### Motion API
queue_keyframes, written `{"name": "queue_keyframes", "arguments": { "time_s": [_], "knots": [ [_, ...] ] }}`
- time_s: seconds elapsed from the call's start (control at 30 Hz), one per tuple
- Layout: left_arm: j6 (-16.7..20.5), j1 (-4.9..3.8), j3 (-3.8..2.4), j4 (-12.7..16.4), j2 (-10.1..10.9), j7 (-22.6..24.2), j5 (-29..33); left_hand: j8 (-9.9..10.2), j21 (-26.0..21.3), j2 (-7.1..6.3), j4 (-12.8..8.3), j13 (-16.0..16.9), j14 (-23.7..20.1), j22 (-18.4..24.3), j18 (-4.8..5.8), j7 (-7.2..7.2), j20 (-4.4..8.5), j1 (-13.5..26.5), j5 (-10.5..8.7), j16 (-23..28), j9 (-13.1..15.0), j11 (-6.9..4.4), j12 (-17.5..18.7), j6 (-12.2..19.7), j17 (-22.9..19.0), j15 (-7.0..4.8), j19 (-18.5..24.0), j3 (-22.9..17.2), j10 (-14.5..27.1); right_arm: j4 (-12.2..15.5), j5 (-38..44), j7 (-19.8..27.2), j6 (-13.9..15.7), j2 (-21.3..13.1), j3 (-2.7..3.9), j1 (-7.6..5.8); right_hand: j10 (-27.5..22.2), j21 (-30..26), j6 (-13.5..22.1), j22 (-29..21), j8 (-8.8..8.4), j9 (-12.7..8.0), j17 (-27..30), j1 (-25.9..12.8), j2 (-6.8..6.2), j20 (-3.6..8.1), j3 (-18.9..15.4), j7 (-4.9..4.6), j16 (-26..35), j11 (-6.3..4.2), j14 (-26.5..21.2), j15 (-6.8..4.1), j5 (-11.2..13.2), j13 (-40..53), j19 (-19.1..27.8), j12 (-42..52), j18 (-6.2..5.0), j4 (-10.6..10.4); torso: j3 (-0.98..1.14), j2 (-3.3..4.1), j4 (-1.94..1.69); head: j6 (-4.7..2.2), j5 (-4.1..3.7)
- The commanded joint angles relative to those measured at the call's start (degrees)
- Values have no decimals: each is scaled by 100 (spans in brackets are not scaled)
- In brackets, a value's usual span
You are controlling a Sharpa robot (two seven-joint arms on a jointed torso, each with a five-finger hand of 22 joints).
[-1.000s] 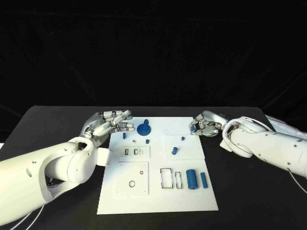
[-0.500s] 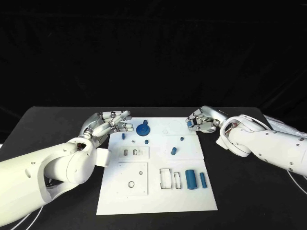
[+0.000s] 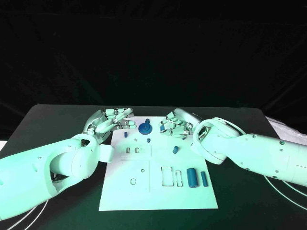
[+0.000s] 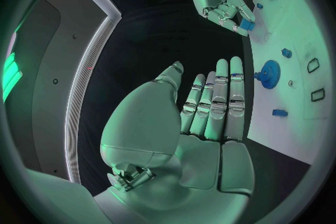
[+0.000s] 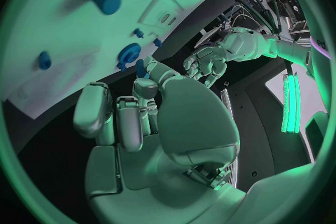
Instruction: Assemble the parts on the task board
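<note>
The right hand (image 3: 175,124) sits over the top middle of the white task board (image 3: 153,191), and it seems to pinch a small blue part (image 4: 246,26) in its fingertips, though the part is too small to be sure. The left hand (image 3: 111,120) hovers at the board's upper left edge, fingers straight and close together, holding nothing. The step looks like bringing that part to its hole near the blue gear (image 3: 144,128); next the hand must line it up and push it straight down.

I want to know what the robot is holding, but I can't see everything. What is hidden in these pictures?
- Right hand, head view: a small blue piece shows at its fingertips in the left wrist view; its shape is too small to tell.
- Blue gear: whether it sits on a peg is unclear.
- Left hand: its palm faces the robot, in view.
</note>
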State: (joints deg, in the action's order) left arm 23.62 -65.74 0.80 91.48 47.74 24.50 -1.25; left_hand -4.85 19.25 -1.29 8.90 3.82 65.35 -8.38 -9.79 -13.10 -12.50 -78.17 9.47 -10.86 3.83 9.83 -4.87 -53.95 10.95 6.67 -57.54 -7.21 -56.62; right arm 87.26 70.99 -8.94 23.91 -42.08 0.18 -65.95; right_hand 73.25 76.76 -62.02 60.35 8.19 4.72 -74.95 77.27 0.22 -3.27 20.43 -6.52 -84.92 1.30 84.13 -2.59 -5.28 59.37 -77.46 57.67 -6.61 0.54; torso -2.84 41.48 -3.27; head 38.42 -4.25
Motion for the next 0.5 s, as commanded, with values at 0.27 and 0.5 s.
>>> {"name": "queue_keyframes", "arguments": {
  "time_s": [0.27, 0.5],
  "knots": [
    [-103, 1, -3, -102, -16, 68, 112, 22, 23, 41, -31, -3, 5, -3, -59, -3, 8, -13, -33, 33, -4, 19, 18, -44, 7, -13, -34, -1, -17, -39, 868, -839, -73, 556, -104, 171, -63, -39, -43, -12, 19, 89, -380, -87, 0, 0, 110, 29, 31, 2, 363, -20, -53, -18, 33, -43, 95, -55, -50, -54, -40, 97, 88],
    [-110, 1, -4, -117, -21, 69, 131, 23, 23, 39, -31, -3, 5, -2, -59, -3, 8, -9, -34, 36, -4, 19, 18, -44, 9, -13, -33, 3, -18, -148, 1074, -1062, -235, 826, -135, 295, -50, -45, -46, -19, 20, 92, -368, -147, -26, -3, 109, 28, 40, 5, 361, -18, -58, -7, 34, -35, 94, -71, -48, -53, -39, 94, 124]
  ]
}}
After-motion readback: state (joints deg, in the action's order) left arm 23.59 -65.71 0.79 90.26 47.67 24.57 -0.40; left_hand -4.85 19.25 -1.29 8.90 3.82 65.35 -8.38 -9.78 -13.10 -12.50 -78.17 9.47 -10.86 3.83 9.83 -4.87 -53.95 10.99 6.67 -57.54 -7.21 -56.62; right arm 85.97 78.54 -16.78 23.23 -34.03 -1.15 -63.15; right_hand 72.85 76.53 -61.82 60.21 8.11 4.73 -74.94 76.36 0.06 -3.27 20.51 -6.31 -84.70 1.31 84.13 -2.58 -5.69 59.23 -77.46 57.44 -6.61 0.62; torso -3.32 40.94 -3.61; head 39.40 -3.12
